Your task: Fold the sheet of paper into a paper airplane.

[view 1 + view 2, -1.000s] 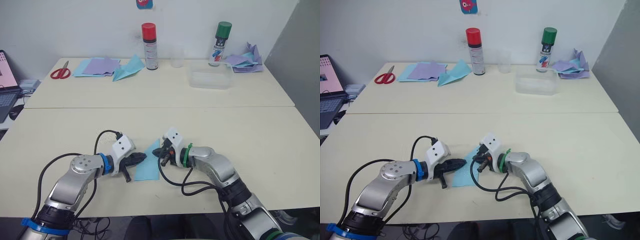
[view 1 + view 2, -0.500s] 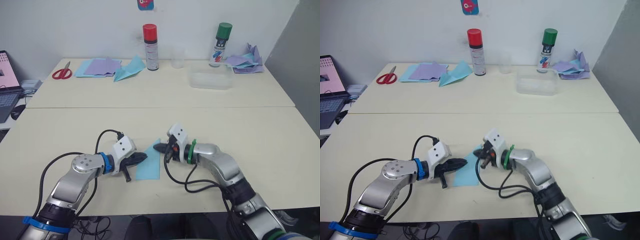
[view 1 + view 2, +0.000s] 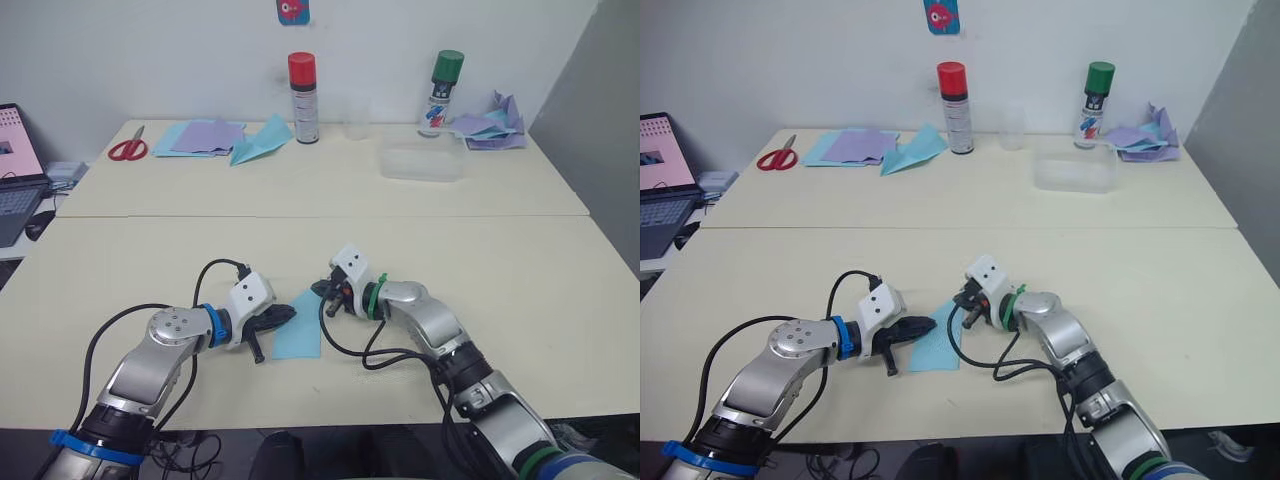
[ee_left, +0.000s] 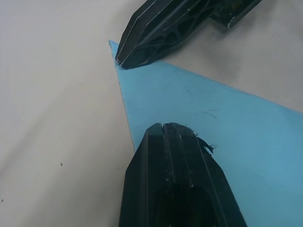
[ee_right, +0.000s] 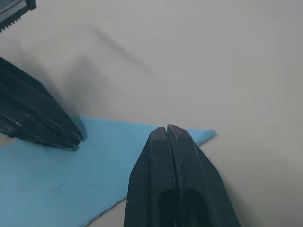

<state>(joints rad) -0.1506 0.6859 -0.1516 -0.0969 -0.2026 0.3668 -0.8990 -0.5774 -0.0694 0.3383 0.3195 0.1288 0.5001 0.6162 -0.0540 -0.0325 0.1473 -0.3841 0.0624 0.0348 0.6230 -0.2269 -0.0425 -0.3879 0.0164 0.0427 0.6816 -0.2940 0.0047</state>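
Cream table (image 3: 520, 260) carries the sheet of paper (image 3: 298, 335) near its front edge, both closed tips pressing it: left gripper (image 3: 283, 315), right gripper (image 3: 322, 290); behind, a clear tub (image 3: 420, 160), contents indiscernible

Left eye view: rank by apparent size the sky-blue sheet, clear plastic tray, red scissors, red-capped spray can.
1. clear plastic tray, largest, although it sits farther back
2. sky-blue sheet and red-capped spray can: too close to rank; the sheet is nearer the camera and partly covered by the hands
3. red scissors, smallest
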